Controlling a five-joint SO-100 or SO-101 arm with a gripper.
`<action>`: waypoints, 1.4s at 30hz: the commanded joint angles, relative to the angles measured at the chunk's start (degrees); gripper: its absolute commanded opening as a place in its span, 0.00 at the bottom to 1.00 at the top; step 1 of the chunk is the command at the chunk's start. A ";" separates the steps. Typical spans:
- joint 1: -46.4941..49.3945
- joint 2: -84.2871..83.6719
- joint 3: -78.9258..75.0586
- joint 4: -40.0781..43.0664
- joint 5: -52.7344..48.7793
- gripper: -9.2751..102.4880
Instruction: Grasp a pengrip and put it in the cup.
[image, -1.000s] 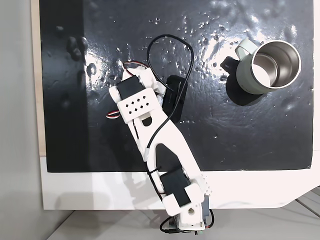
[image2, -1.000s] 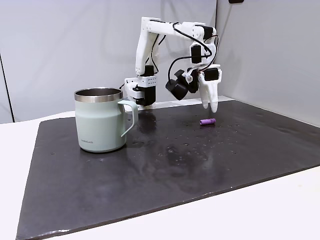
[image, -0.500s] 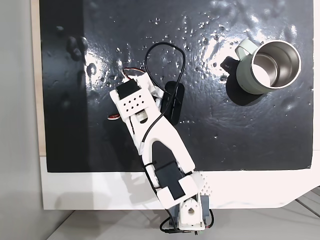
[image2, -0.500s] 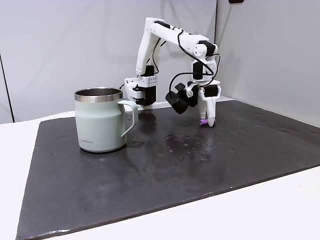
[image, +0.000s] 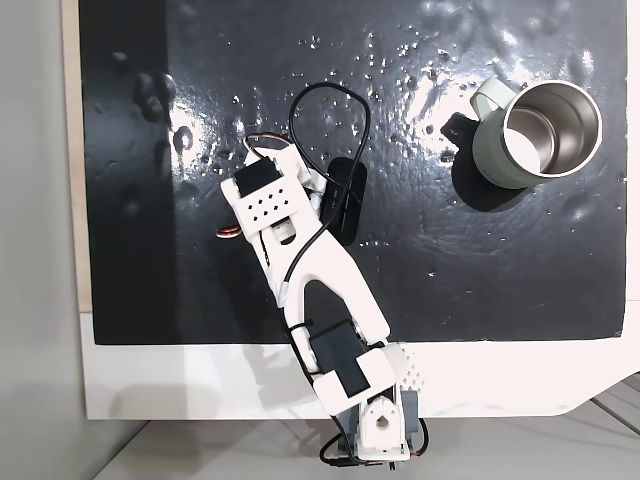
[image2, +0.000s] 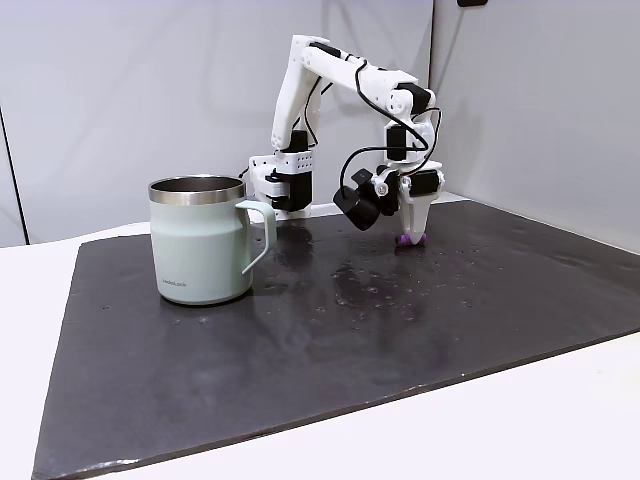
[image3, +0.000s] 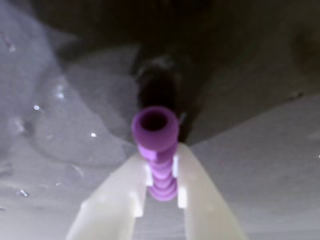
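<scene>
One big black mat under everything. We see white arm from above in a fixed view; it hides what sits below. Side fixed view shows cup upright, far from gripper, handle toward arm. Cup inside looks bare, shiny steel. Wrist view shows pengrip squeezed between both fingers, down at mat, long way pointing off from camera, open end facing us.
</scene>
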 joint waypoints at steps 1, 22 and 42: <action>0.62 3.34 -0.44 2.29 0.09 0.08; 9.76 24.79 -31.46 33.31 -16.79 0.08; 49.83 26.37 -34.98 18.63 -31.90 0.08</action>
